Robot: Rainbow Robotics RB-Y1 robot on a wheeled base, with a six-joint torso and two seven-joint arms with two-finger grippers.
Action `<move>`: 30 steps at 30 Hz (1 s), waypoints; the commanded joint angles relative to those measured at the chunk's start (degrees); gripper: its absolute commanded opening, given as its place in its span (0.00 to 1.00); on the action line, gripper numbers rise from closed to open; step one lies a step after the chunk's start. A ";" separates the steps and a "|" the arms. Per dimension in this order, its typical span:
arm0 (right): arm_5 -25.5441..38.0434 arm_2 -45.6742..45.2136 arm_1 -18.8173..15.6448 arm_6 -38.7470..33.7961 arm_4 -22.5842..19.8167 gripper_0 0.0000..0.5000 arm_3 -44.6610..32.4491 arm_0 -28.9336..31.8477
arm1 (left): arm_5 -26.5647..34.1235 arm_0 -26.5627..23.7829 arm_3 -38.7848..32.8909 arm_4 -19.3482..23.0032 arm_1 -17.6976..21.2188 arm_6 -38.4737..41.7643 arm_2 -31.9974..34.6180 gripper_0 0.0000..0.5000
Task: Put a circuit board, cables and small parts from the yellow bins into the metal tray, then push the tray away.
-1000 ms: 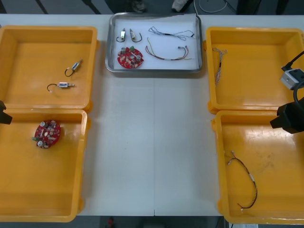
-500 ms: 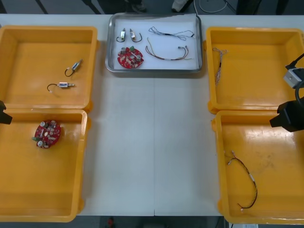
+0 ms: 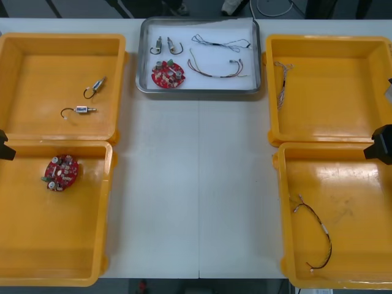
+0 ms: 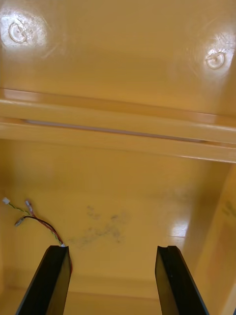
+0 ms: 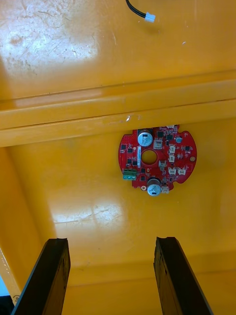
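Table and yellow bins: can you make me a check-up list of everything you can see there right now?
Surface: light table, bins at both sides, metal tray at the far middle.
Job's things: tray board and two tray parts in the tray; spare board in the near left bin; two loose parts in the far left bin.
Clutter: nothing seen.
Grippers: left end effector open over the near left bin, short of the spare board; right end effector open over the near right bin.
Cables: black cable and red and yellow cable in the tray; twisted cable in the far right bin; thin cable in the near right bin.
Surroundings: dark floor beyond the far edge.
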 commanded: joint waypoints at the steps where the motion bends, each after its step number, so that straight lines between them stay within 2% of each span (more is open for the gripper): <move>1: 0.18 0.23 -2.43 -3.53 0.17 1.00 -1.86 1.34 | 0.38 1.00 -1.68 0.28 1.52 3.39 1.99 1.00; 9: 0.18 -0.12 -2.52 -8.81 -0.27 1.00 -4.50 3.89 | 0.38 1.00 -1.68 0.28 1.52 3.39 1.99 1.00; 14: 0.18 -1.26 -2.52 -9.42 -0.36 1.00 -6.17 5.73 | 0.38 1.00 -1.68 0.28 1.52 3.39 1.99 1.00; 30: 0.18 -1.26 -2.52 -8.81 0.70 1.00 -6.25 5.91 | 0.38 1.00 -1.68 0.28 1.52 3.39 1.99 1.00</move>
